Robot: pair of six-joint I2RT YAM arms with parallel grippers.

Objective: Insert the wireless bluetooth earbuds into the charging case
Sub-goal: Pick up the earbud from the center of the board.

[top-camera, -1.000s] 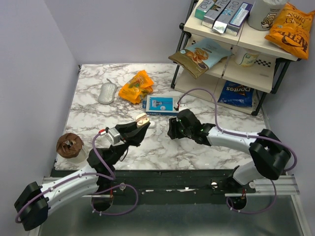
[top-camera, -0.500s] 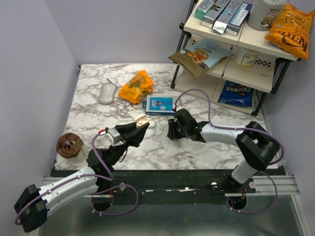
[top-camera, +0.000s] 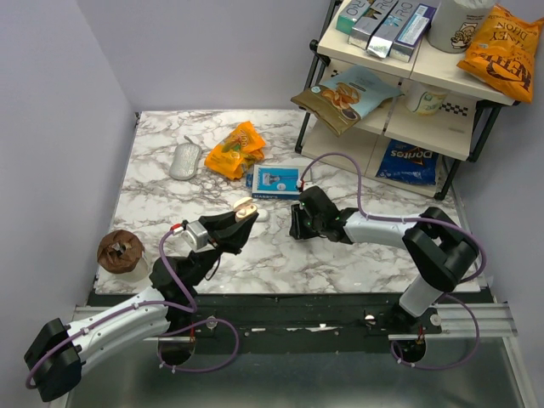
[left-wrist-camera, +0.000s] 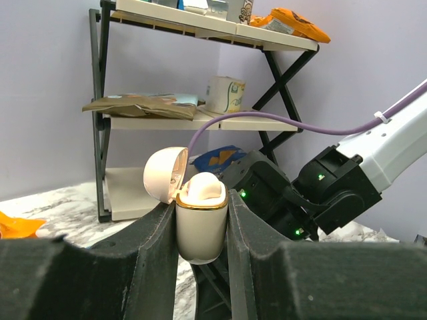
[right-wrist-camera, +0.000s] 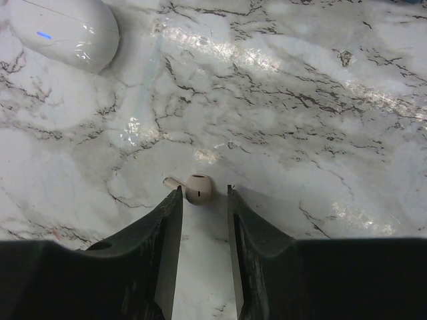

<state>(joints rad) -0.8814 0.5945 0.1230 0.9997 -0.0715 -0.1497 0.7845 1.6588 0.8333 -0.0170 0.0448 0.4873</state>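
While the left fingers [left-wrist-camera: 153, 247] clamp the open charging case [left-wrist-camera: 200, 230], one earbud [left-wrist-camera: 200, 189] sits inside. Narrowly parted, the right fingers [right-wrist-camera: 167, 227] flank another earbud [right-wrist-camera: 195, 188].

A white tabletop [top-camera: 357, 263] with grey marble veining is recorded, enclosed on three sides by plain, pale lilac-grey surfaces: a left wall [top-camera: 51, 127], a back wall [top-camera: 212, 51] and a right wall [top-camera: 520, 178]. A shelving rack [top-camera: 353, 140], built of a black cross-braced frame and cream shelves, is positioned at the far right corner of the tabletop. A dark rail [top-camera: 476, 320] is fitted along the near edge. Even lighting is observed, and soft glare patches are noted on the glossy marble in the right wrist view.
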